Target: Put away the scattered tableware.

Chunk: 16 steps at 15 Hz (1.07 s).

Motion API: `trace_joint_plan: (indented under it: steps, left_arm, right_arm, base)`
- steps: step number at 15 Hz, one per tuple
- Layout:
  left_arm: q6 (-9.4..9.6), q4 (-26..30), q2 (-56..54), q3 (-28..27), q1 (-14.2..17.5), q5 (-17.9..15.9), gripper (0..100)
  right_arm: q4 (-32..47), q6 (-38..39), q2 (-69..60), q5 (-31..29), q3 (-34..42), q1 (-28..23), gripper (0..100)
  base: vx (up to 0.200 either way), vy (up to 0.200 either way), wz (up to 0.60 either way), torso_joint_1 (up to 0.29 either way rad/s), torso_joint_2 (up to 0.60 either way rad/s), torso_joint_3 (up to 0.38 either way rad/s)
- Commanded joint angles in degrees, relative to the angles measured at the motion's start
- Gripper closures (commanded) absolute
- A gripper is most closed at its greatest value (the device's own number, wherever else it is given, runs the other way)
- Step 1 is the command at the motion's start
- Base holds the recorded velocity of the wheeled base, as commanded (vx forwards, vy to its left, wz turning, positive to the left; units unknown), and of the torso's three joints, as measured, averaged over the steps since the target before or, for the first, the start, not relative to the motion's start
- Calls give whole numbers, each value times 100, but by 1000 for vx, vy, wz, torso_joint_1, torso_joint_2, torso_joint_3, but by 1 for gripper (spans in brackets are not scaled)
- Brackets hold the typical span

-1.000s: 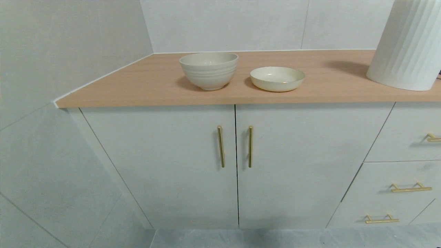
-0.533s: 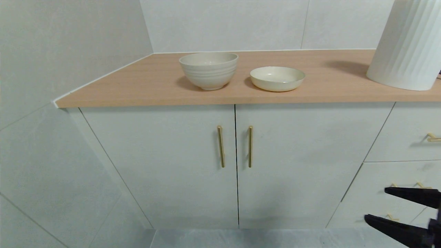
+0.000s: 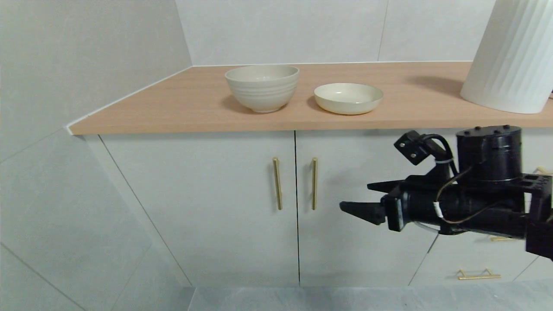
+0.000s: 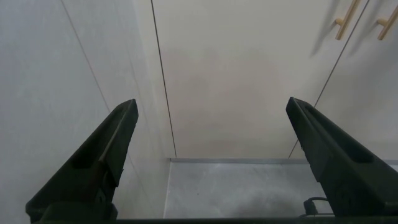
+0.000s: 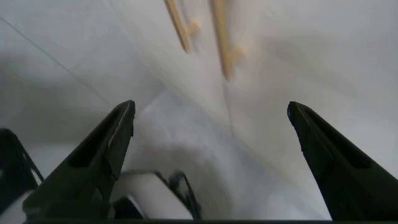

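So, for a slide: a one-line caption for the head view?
Right gripper, jaws open, before the closed white cabinet doors; deep ribbed beige bowl and shallow cream dish sit on the wooden countertop.

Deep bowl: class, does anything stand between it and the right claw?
The right claw, open, is below the countertop, whose front edge lies between it and the deep bowl. Nothing else visible does.

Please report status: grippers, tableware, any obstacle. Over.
Right gripper open, empty, before the cabinet doors. Left gripper open, empty. Bowl and shallow dish untouched on countertop. Doors shut.
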Motion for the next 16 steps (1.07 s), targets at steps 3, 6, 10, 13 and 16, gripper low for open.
trace_joint_plan:
  steps: [3, 6, 10, 13, 16]
  left_arm:
    - [5, -1, 0, 0, 1, 2, 0]
    - [5, -1, 0, 0, 1, 2, 0]
    - [14, -1, 0, 0, 1, 2, 0]
    - [14, -1, 0, 0, 1, 2, 0]
    - [14, -1, 0, 0, 1, 2, 0]
  right_arm:
    - [-38, 559, 875, -9, -540, 396, 0]
    - [-55, 946, 1025, -9, -786, 431, 0]
    - [-1093, 1227, 1385, -9, -760, 431, 0]
    - [-1602, 1245, 1754, -18, -734, 466, 0]
    - [-2051, 1377, 2132, -317, -795, 572, 0]
  base:
    - [0, 0, 0, 0, 0, 0]
    - [0, 0, 0, 0, 0, 0]
    - [0, 0, 0, 0, 0, 0]
    - [0, 0, 0, 0, 0, 0]
    - [0, 0, 0, 0, 0, 0]
